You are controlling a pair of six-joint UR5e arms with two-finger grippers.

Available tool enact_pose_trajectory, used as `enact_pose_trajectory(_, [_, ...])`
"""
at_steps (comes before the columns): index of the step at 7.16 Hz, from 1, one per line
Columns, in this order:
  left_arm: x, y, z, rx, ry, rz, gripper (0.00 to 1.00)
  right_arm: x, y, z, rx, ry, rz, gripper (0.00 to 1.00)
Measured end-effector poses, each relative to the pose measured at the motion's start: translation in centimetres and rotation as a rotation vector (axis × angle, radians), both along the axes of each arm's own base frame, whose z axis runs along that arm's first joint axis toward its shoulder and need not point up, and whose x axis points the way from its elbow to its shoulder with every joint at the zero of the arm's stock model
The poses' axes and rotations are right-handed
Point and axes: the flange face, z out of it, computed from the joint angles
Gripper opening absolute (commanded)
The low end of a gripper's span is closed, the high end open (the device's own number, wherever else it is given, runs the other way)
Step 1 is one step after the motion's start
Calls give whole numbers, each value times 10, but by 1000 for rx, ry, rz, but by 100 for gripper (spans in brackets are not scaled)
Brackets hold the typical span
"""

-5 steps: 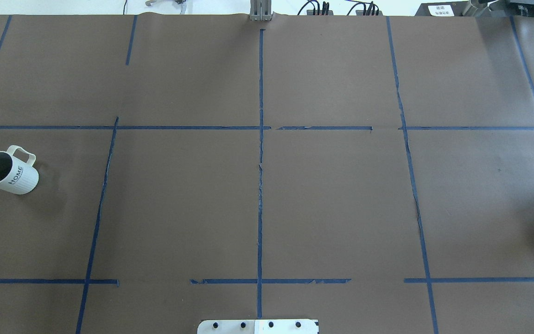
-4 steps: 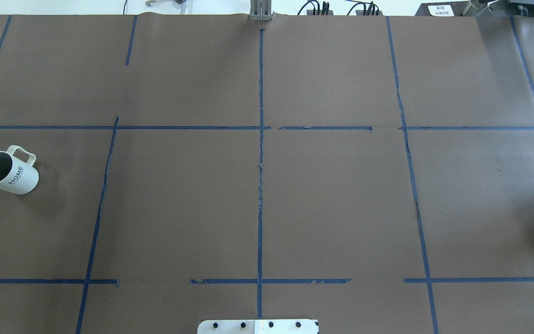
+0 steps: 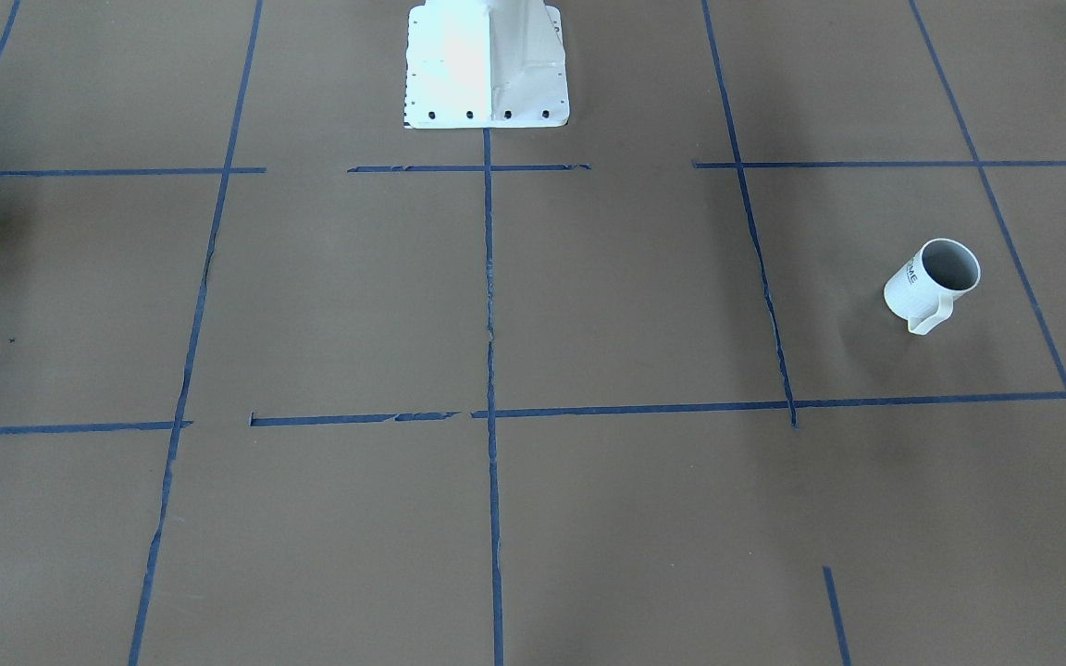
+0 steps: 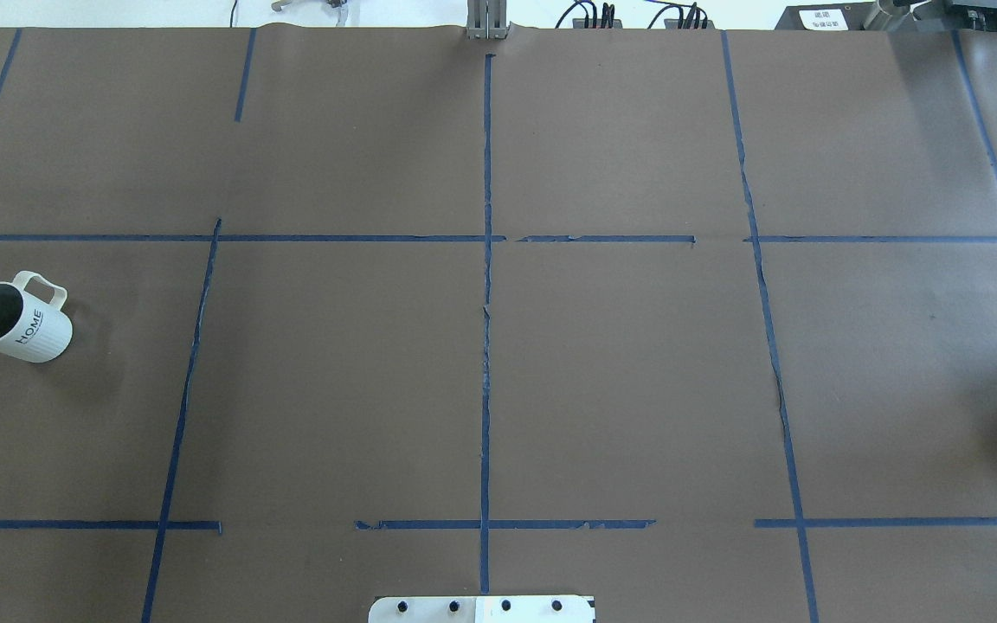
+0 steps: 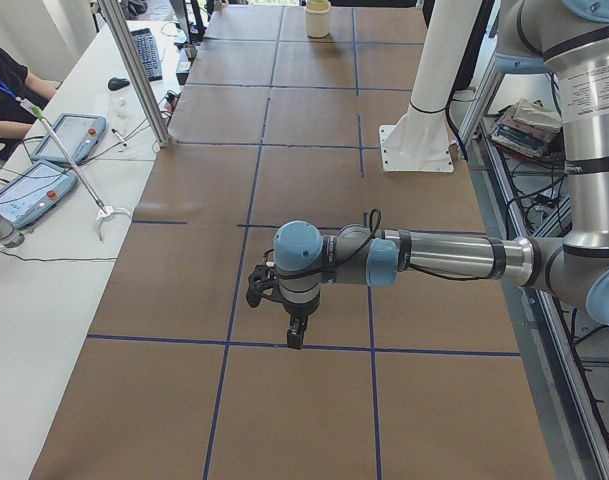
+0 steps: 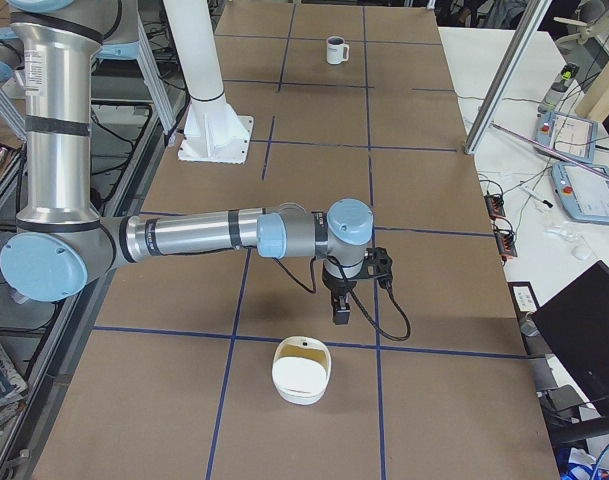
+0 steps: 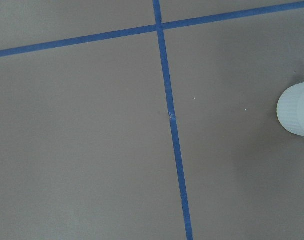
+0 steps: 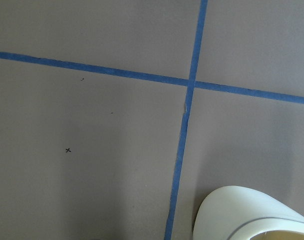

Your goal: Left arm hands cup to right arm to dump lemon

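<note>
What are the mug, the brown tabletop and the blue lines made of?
The cup is likely glazed ceramic: smooth white ribbed wall. The table cover seems matte brown paper, its far edge rippled. The lines look like blue tape, torn in places.

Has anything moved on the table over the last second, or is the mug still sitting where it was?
Nothing has visibly changed in the overhead view. The cup stands in the same spot near that view's left edge, its mouth open upward and its handle still on the side away from the robot.
</note>
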Motion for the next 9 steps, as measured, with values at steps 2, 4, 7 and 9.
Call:
enact_pose_trajectory(2, [3,-35,-31,79,4,5,100,0,0,0,-1,0,0,100])
enact_pose_trajectory(4, [9,-47,-40,115,11,18,100,0,0,1,-2,0,0,100])
enact_pose_trajectory(7, [73,-55,-47,53,31,-16,100,0,0,1,-2,-1,0,100])
enact_pose_trajectory(9, [122,-59,-40,20,17,-92,100,0,0,1,-2,-2,0,100])
